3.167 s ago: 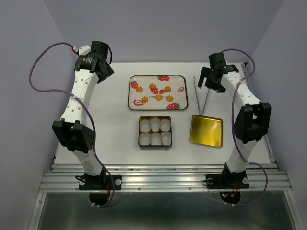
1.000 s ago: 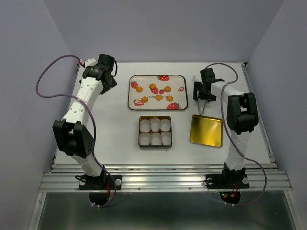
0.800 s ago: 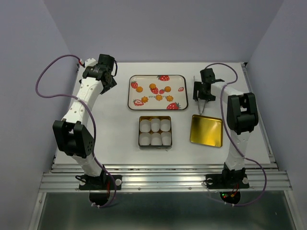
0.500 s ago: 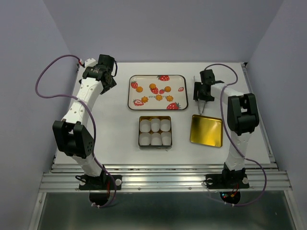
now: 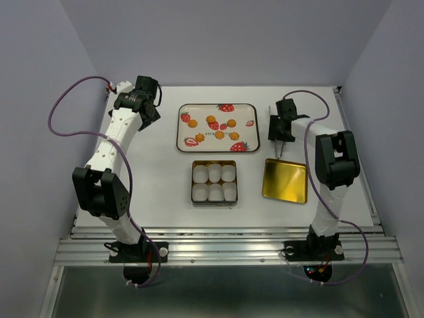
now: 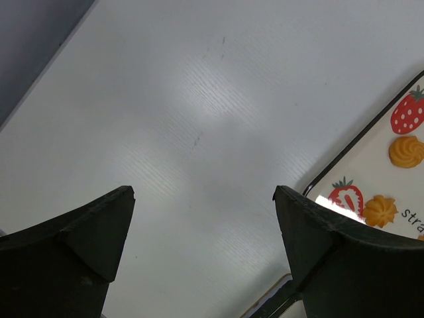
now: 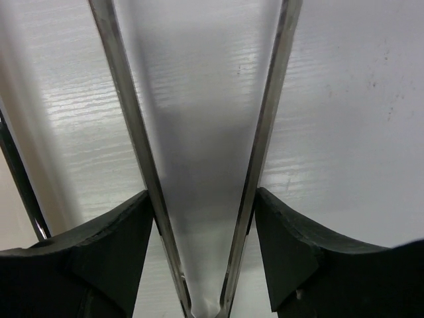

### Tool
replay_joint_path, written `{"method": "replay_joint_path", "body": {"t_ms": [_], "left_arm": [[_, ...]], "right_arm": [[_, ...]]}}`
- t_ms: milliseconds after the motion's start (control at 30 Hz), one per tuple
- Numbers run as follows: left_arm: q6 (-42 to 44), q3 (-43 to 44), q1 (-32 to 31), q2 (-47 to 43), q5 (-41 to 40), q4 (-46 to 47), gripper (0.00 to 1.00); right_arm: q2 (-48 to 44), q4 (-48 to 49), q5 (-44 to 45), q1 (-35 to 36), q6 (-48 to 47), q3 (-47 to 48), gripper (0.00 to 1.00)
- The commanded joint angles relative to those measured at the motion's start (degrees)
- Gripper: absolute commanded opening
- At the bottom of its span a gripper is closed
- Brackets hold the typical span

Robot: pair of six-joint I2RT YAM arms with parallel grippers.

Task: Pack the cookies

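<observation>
Several small orange cookies [image 5: 211, 120] lie on the strawberry-print tray [image 5: 182, 132]; two also show in the left wrist view [image 6: 405, 151]. A square tin [image 5: 193, 184] holding white paper cups sits in front of the tray. My right gripper [image 5: 279, 130] [image 7: 202, 195] is down on the table right of the tray. Its fingers press the two arms of the metal tongs [image 7: 131, 112], whose joined end [image 5: 280, 151] points toward me. My left gripper [image 5: 148, 111] [image 6: 203, 192] is open and empty above bare table left of the tray.
The gold tin lid [image 5: 285, 180] lies right of the tin, just in front of the tongs. The white table [image 5: 159, 179] ends at a purple back wall and side walls. The tray's corner shows at the right of the left wrist view [image 6: 371, 126].
My right gripper has come down from above onto the tongs and closed from wide open until its fingers touch both arms. The left arm has shifted slightly.
</observation>
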Motion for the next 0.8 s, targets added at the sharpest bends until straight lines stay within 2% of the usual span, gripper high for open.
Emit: {"method": "replay_joint_path", "body": {"t_ms": [0, 33, 100, 367, 767], "left_arm": [[0.4, -0.3, -0.3, -2.3, -2.5, 0.0, 0.99], [0.4, -0.4, -0.3, -2.2, -2.6, 0.0, 0.99], [0.3, -0.4, -0.3, -2.1, -2.5, 0.0, 0.99], [0.4, 1.6, -0.3, -1.6, -2.4, -0.4, 0.99], [-0.1, 7.6, -0.3, 0.0, -1.8, -2.6, 0.99]], "right_arm": [[0.8, -3.9, 0.8, 0.3, -1.0, -0.8, 0.63], [0.7, -3.9, -0.3, 0.3, -0.8, -0.7, 0.57], [0.3, -4.0, -1.3, 0.3, -0.5, -0.3, 0.54], [-2.9, -7.4, 0.8, 0.3, 0.2, 6.3, 0.54], [-4.8, -26.3, -6.7, 0.3, 2.7, 24.2, 0.56]]}}
